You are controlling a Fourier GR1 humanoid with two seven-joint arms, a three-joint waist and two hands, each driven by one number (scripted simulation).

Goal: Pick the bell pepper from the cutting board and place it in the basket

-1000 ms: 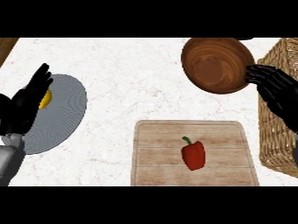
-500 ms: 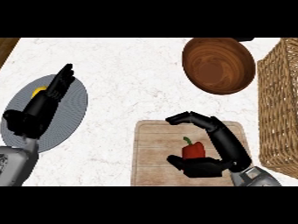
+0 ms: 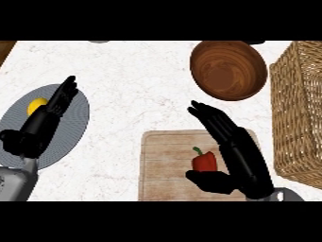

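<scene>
A red bell pepper [image 3: 204, 161] with a green stem lies on the pale wooden cutting board [image 3: 164, 165] near the front of the counter. My right hand [image 3: 237, 152] is right beside it on its right, fingers straight and pointing away from me, thumb under the pepper's near side; it stands open, not closed round the pepper. The woven wicker basket [image 3: 308, 108] stands at the right edge, just right of the board. My left hand [image 3: 43, 124] rests open over a grey plate at the left.
A grey plate [image 3: 71, 123] at the left holds a yellow item [image 3: 37, 107], partly hidden by my left hand. A brown wooden bowl [image 3: 227, 69] sits at the back, left of the basket. A dark wood strip runs along the counter's far left edge.
My right hand's fingers have straightened out from a curl over the pepper and now lie along its right side. The left hand has shifted slightly. The pepper stays on the board.
</scene>
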